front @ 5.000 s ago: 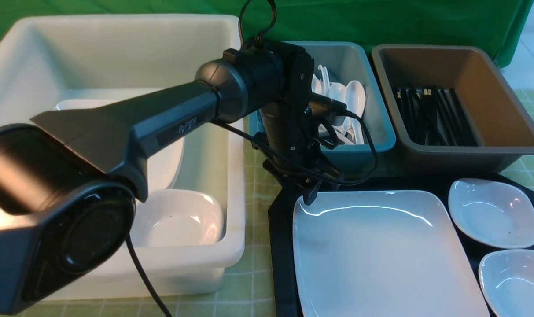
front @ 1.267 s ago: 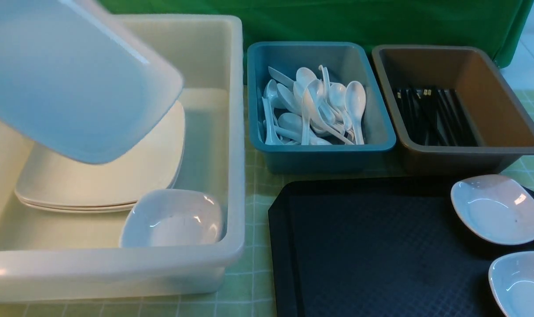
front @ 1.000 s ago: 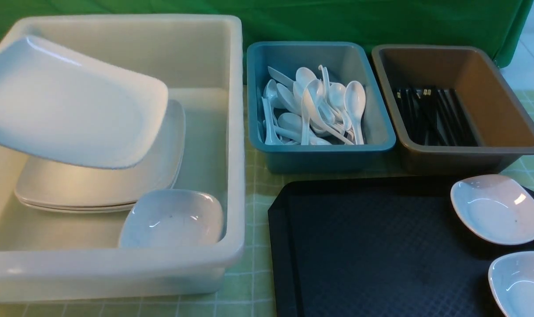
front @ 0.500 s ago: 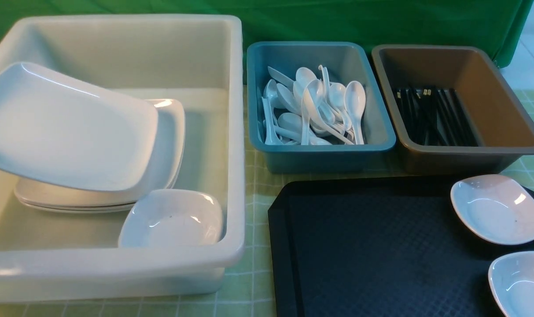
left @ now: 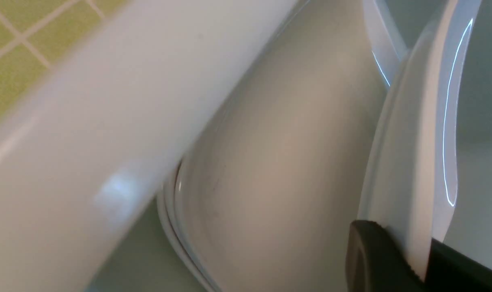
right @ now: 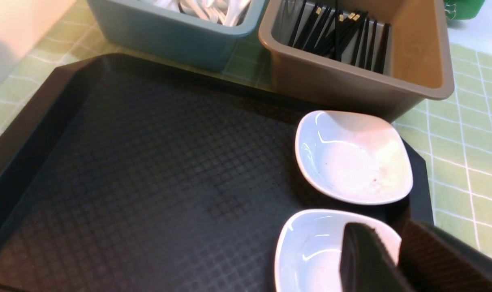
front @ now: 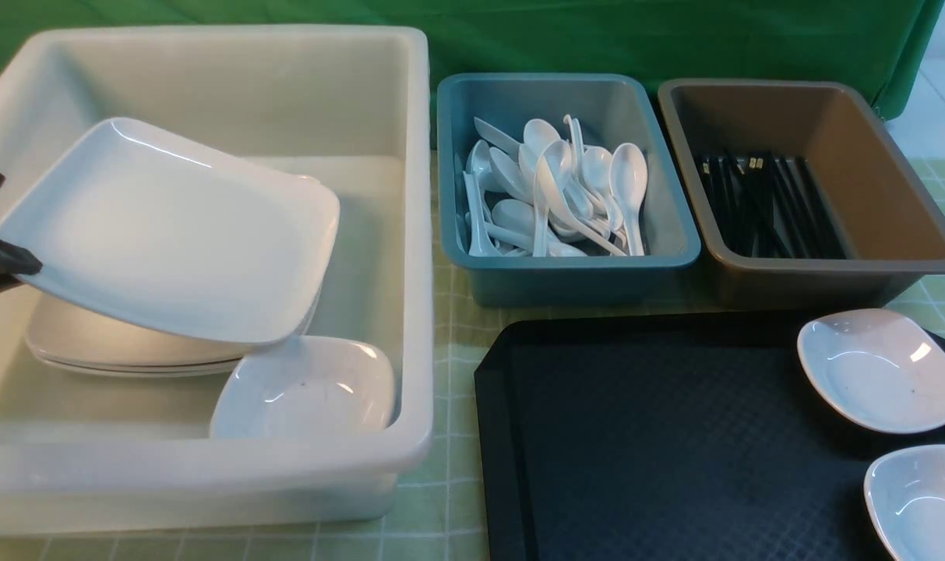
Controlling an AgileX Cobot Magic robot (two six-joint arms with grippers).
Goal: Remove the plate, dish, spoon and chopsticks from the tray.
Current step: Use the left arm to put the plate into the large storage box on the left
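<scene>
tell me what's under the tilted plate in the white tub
A stack of white plates on the tub floor shows below the plate, at its near edge. The rest is hidden.

A large white tub (front: 414,257) fills the left side of the table, and a stack of white plates (front: 114,351) lies on its floor toward its left wall. Just right of the tub, at the far side, sits a blue-grey bin (front: 565,282). A brown tub (front: 819,287) stands close beside it on the right. All three rest on a pale green checked tablecloth (front: 450,499). A green cloth backdrop (front: 612,35) hangs behind them.
</scene>
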